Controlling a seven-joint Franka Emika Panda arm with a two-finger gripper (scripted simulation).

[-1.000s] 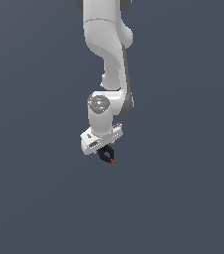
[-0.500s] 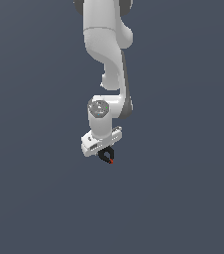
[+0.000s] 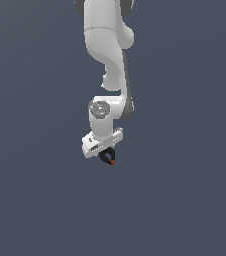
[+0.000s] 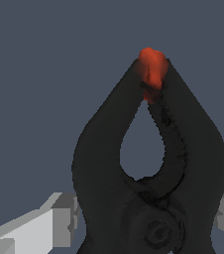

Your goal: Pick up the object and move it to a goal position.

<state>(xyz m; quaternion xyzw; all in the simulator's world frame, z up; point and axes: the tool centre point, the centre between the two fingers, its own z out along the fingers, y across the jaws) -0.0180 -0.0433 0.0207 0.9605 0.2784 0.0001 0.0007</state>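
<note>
The object is a small black spring clamp (image 3: 106,157) with a ring-like middle and a tiny red tip (image 3: 112,162). It lies on the surface below the white gripper (image 3: 104,151), which is shut on it but has not yet lifted it. In the wrist view the clamp (image 4: 148,168) fills most of the picture, its two black arms meeting at the red tip (image 4: 152,67), with grey finger pads (image 4: 59,221) on either side of its lower part. The clamp's handles are hidden inside the gripper.
The white arm (image 3: 107,55) comes down from the top of the exterior view. Only a plain dark grey-blue background (image 3: 30,200) shows around it. No goal marker shows.
The arm came down to the clamp and then stayed still; the clamp has not moved.
</note>
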